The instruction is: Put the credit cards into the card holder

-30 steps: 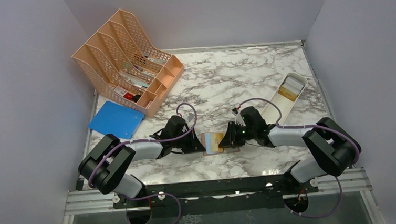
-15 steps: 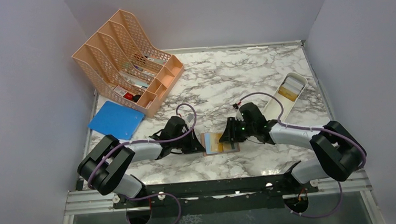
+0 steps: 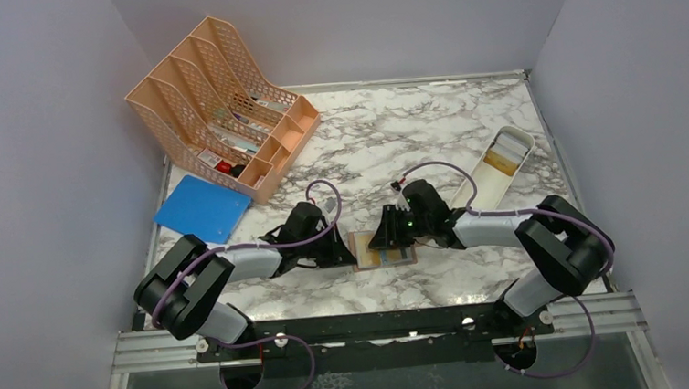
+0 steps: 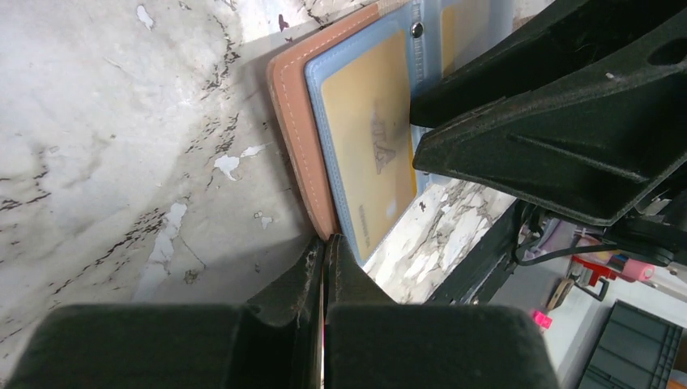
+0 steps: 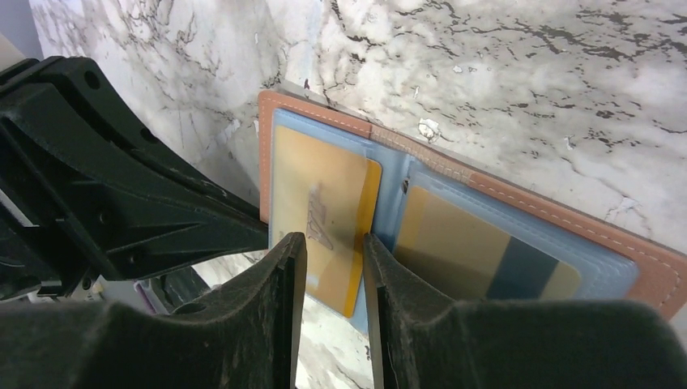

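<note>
- Because both arms crowd over it, the top view gives you much of the holder (image 3: 391,254) but not all. It lies open on the marble table (image 3: 428,125), between left claw (image 3: 348,248) and right claw (image 3: 381,243).
- The right wrist view shows it best: tan cover underneath, blue lining up, both leaves spread flat.
- Gold card (image 5: 320,211) sits in the leaf nearer the left claw, mostly under the clear sleeve. A brighter strip along its edge by the fold looks uncovered.
- Second card (image 5: 478,243) fills the other leaf. It is gold with a dark band, and the print is unreadable.
- Right claw: the gap is narrow, with a finger on either side of the gold card's near corner and the card's face showing between them. You cannot tell whether the tips touch the card.
- Left claw: the jaws are pressed to a hairline, tips at the holder's near edge. Whether a leaf is nipped between them is hidden from you.
- In the left wrist view, the right claw's black body covers most of the far leaf.
- Tray (image 3: 502,161), well apart at the right rear, holds something yellowish that is too small to name.
</note>
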Available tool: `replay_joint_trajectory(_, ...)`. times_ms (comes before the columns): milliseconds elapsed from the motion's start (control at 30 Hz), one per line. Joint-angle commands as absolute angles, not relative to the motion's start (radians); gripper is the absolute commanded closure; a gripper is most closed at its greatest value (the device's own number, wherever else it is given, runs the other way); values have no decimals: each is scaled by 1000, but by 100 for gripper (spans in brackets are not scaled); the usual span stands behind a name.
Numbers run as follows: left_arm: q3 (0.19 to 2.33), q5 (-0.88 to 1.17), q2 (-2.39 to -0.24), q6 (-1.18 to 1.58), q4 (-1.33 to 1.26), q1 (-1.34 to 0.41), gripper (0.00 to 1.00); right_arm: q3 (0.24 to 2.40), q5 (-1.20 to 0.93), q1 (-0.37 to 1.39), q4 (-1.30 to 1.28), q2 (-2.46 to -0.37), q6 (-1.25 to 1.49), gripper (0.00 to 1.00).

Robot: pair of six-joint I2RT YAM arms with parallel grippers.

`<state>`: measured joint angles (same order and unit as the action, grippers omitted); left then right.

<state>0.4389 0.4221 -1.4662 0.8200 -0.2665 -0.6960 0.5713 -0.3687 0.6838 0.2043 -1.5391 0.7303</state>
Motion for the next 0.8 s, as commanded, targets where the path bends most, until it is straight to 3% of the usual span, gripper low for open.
replay_joint_trajectory(0, 433, 430, -1444, 819, -283, -699, 100, 580, -417, 706, 230, -1556, 763, 65)
replay_joint_trajectory(567, 429, 410, -1347, 828, -210, -699, 100, 636, -79, 705, -247, -1215, 590, 60)
replay_joint_trajectory(767, 428, 398, -1306, 824, -172, -700, 100, 621, 35, 702, -341, -1156, 575, 66)
